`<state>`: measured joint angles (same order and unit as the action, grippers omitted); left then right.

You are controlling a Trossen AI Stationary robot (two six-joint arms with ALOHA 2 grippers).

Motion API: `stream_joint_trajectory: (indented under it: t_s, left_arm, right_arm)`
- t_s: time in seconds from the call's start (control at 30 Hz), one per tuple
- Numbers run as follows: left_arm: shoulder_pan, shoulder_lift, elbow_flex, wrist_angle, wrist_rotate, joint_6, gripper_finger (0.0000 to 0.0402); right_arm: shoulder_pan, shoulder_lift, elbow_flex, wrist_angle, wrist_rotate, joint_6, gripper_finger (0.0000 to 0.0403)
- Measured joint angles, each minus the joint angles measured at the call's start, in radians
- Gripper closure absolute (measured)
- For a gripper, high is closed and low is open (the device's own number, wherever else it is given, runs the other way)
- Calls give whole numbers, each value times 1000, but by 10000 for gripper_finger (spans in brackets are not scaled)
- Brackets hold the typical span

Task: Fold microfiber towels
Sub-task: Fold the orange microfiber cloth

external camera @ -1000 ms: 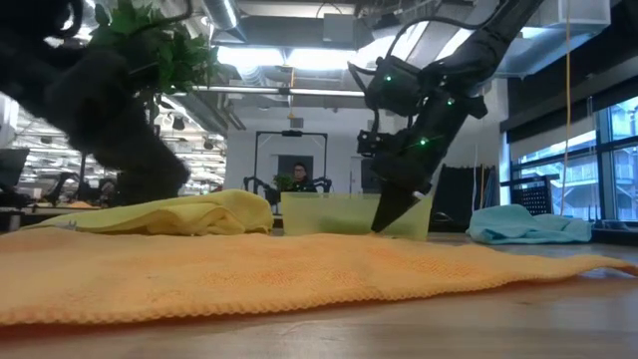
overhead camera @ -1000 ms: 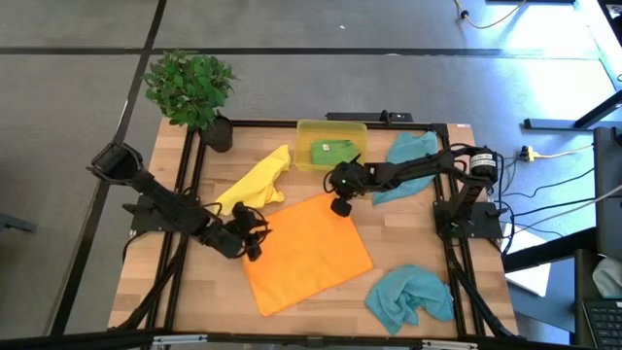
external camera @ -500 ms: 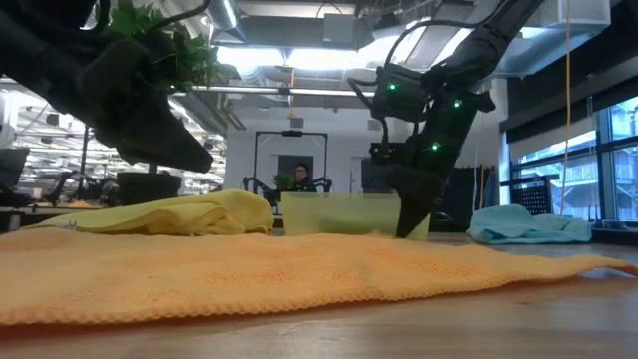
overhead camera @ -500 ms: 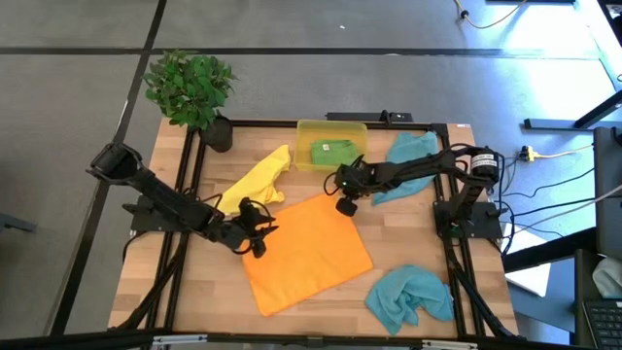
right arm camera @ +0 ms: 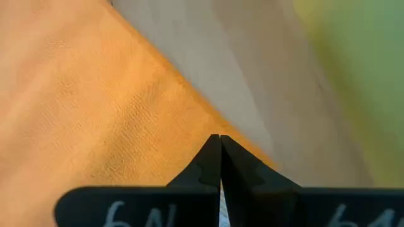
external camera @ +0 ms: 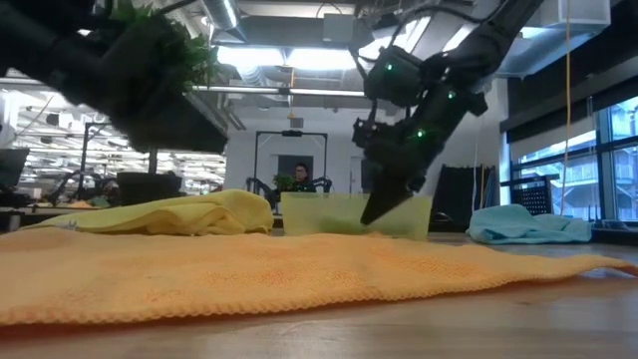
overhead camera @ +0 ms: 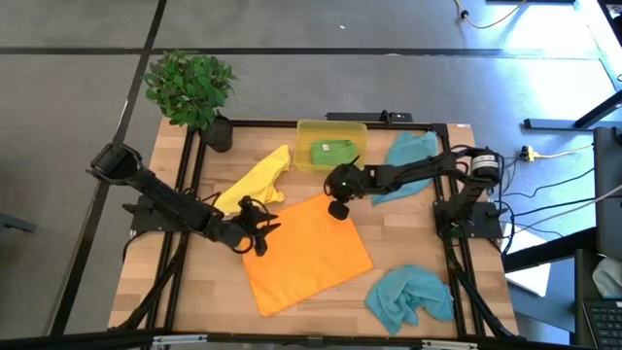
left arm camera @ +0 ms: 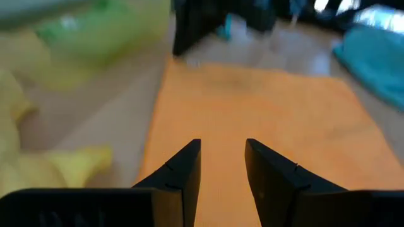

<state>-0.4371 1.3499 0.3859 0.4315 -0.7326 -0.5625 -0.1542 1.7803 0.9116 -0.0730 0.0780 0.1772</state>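
The orange towel (overhead camera: pixel 306 253) lies spread flat on the middle of the table. My left gripper (left arm camera: pixel 222 144) hovers open over its left edge (overhead camera: pixel 255 245), with nothing between the fingers. My right gripper (right arm camera: pixel 219 137) is shut, and its tips stand just above the towel's far corner (overhead camera: pixel 335 197); in the low view, my right gripper (external camera: pixel 371 214) looks clear of the cloth. A yellow towel (overhead camera: pixel 255 180) lies crumpled at the far left. A green towel (overhead camera: pixel 330 153) sits in the bin. One teal towel (overhead camera: pixel 403 160) lies at the far right, another teal towel (overhead camera: pixel 408 297) at the near right.
The translucent yellow bin (overhead camera: pixel 330 127) stands at the table's far edge, just beyond my right gripper. A potted plant (overhead camera: pixel 190 87) stands at the far left corner. A black frame (overhead camera: pixel 292 123) runs around the tabletop. Bare wood (overhead camera: pixel 180 282) shows at the near left.
My left gripper has risen and drifted toward the table's right and far side over the orange towel's left edge, tipping its fingers up. My right gripper dipped toward the towel's far corner, then came back up and a little left. The towel has kept flat.
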Motion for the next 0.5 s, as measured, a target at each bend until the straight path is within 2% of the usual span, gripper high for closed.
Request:
stream_joint_trajectory:
  t_s: [0.13,0.27,0.33,0.5]
  left_arm:
    - [50,-5,38,33,26,142,287]
    - [75,-7,68,32,137,154,287]
    - [73,-2,69,28,180,152,287]
    - [25,-2,69,9,193,146,287]
  right_arm:
    - [-7,32,0,2,-21,1,397]
    - [-8,44,1,-18,-19,5,397]
    - [-8,43,1,-37,17,19,397]
    - [-10,41,4,-106,132,73,397]
